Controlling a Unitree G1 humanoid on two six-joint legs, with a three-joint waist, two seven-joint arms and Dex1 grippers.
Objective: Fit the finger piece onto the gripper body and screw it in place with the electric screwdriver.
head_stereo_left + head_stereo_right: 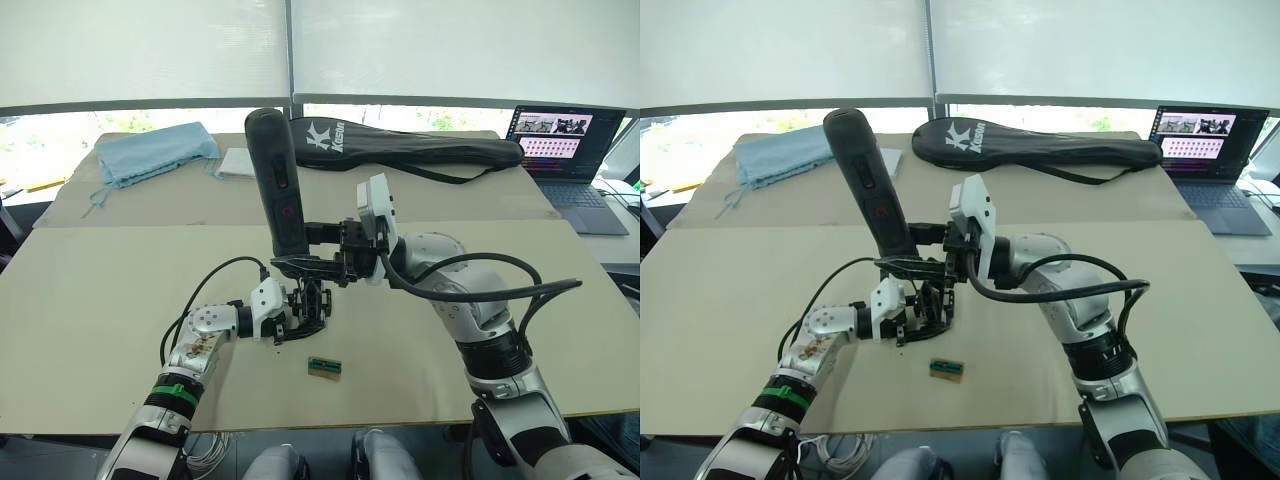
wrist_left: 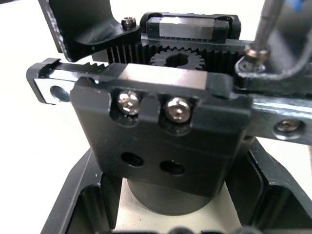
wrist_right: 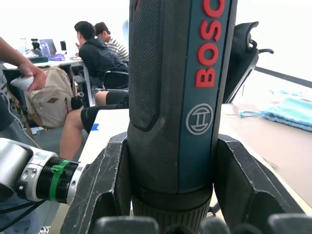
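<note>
Right gripper point(image 3: 170, 214): the ribbed black fingers are clamped on the long, thick, matte black electric screwdriver point(image 1: 273, 180), nearly upright, thin metal bit down.
Left gripper point(image 1: 300, 318): pinching the chunky black gripper body point(image 2: 161, 146), with steel screws and a toothed rack, at table centre.
Small green-and-tan rectangular box point(image 1: 324, 367): at 5 o'clock of the gripper body, near.
</note>
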